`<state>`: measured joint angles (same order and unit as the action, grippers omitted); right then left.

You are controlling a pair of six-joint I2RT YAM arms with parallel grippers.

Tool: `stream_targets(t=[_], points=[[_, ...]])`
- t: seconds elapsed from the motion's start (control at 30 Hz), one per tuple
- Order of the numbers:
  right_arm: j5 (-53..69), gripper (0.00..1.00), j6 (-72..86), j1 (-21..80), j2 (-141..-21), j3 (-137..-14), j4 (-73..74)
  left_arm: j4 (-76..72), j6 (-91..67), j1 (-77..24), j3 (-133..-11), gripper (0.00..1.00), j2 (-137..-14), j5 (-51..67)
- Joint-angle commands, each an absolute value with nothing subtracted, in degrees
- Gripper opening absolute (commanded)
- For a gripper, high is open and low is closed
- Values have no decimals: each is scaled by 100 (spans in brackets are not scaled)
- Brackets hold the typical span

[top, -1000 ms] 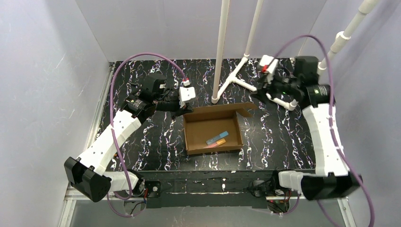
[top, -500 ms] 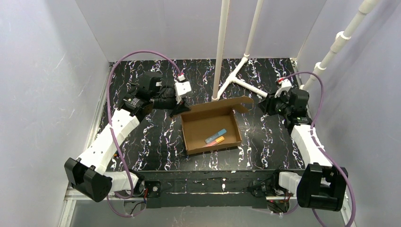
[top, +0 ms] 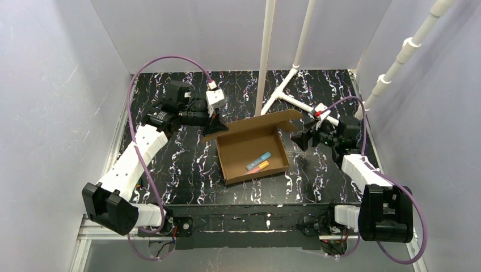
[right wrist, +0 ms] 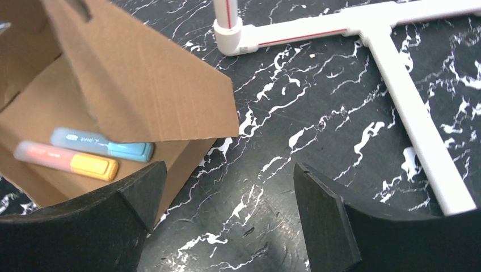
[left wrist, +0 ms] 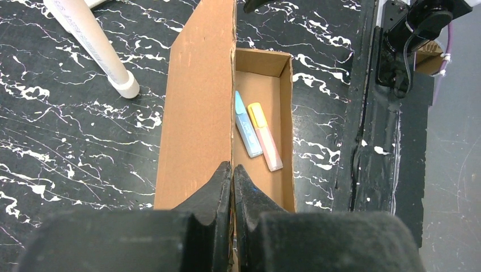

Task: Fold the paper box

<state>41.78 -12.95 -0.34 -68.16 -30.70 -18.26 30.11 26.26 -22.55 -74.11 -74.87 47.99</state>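
Your plain brown corrugated cardboard box [top: 238, 148] sits open-topped in the middle of the black, white-veined worktop [top: 187, 175], turned slightly askew to the worktop's edges. Its long lid flap [top: 255, 123] rises from the far wall. It is tilted up off the worktop rather than lying flat, and it has a curved tab at its right end.

Your left tool [top: 217, 127] is clenched on the left end of that flap. In the left wrist view, the two black fingers [left wrist: 218, 184] come together with the cardboard edge pinched between them.

Your right tool [top: 300, 137] is released, its jaws spread wide and grasping nothing. It sits low, just beside the box's right side and under the flap's tabbed end. In the right wrist view, the box's corner lies next to one finger [right wrist: 136, 192]; you cannot tell whether they touch.

Two highlighter pens lie side by side on the box floor, toward its near right corner: a light blue highlighter [top: 259, 159] and a pink highlighter with an orange cap [top: 258, 166].

A white plastic pipe frame [top: 295, 101] rests on the worktop behind the box, with a white upright pole [top: 264, 56] standing just beyond the flap.
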Motion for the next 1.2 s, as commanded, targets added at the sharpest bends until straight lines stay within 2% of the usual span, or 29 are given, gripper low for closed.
stream_targets(t=[0.0, 0.13, 0.4, 0.53, 0.87, 1.03, 1.17], points=[[4832, 92, -2705, -14, -6952, -3187, -2028, 3160, 2566, -2190, -7682, 0, -7526, 5001], [5007, 92, -3030, 179, -7167, -3195, -2488, 3199, 2588, -2189, -7717, 0, -7551, 5010], [4200, 87, -2403, 913, -7900, -3211, -4069, 3241, 2558, -2192, -7734, 0, -7530, 4971], [3882, 77, -2145, 923, -7940, -2983, -4649, 3284, 2566, -2189, -7752, 0, -7528, 4924], [3659, 46, -1901, 927, -7849, -2901, -4501, 3188, 2412, -2189, -7796, 0, -7572, 4941], [3671, 26, -1390, 938, -7674, -3041, -4354, 3186, 2406, -2191, -7768, 0, -7544, 4869], [3522, 10, -1105, 1053, -7582, -3512, -3547, 3198, 2413, -2191, -7762, 0, -7554, 4761]])
